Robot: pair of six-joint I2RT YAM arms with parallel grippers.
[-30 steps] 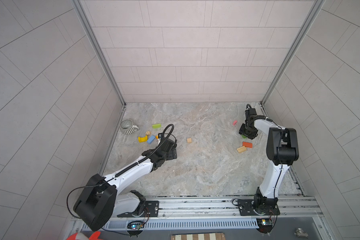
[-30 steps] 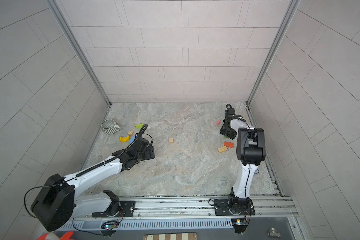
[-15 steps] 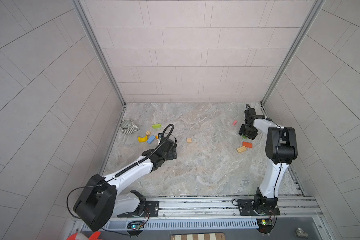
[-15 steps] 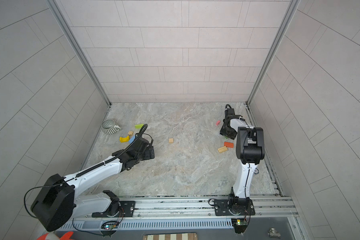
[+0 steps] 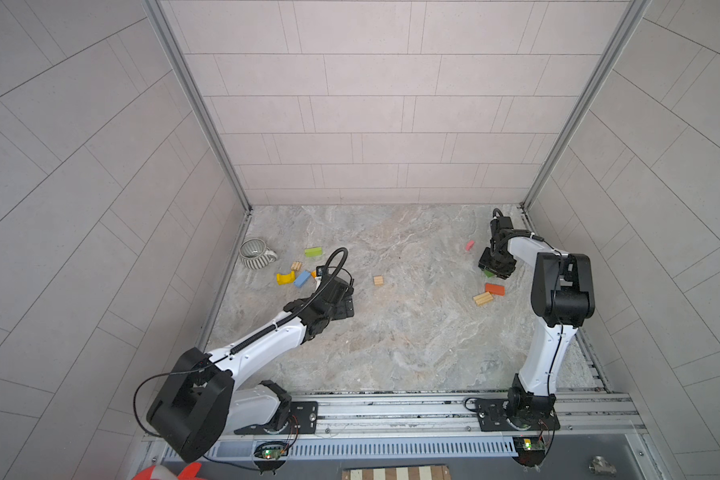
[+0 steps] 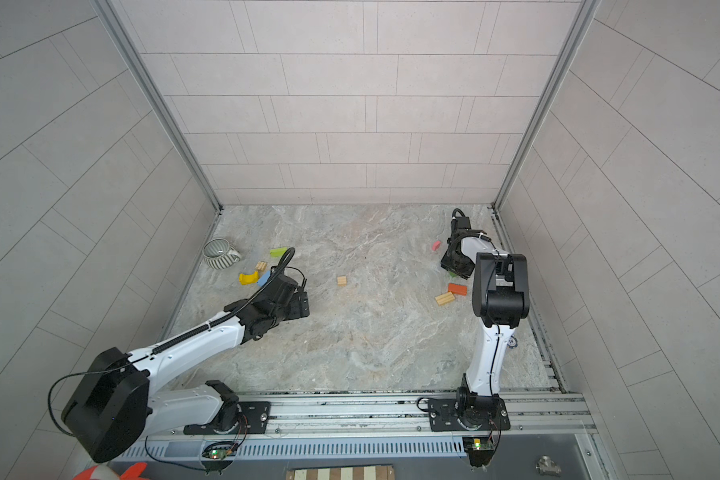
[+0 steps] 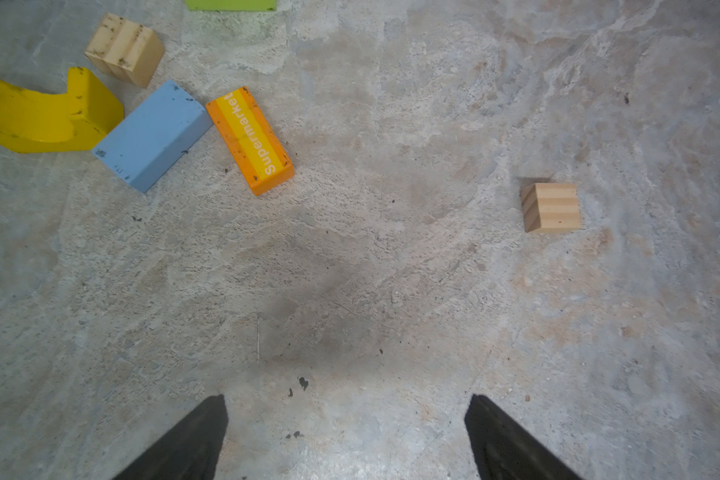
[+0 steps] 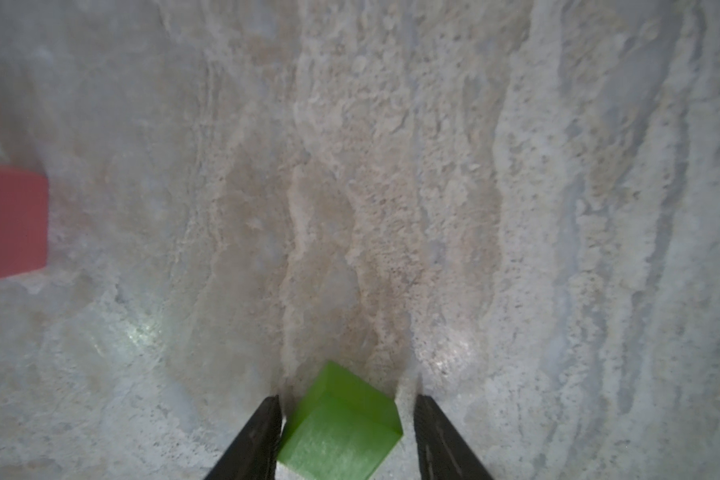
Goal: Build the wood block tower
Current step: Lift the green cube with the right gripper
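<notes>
Toward the counter's (image 5: 412, 340) two o'clock, the right jaws straddle a green block (image 8: 341, 428), unclamped (left jaws gape, empty). It looks light, rigid, slick-painted; pinch opposite flat faces.

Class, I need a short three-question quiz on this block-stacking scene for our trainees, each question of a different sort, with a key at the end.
1. True or false: the left gripper has its jaws open with nothing between them.
2. What colour is the cube between the fingers of the right gripper? A pink-red; B green; C yellow.
3. Fill in: the orange block bears the word ____.

Key: 1 true; 2 B; 3 Supermarket.
</notes>
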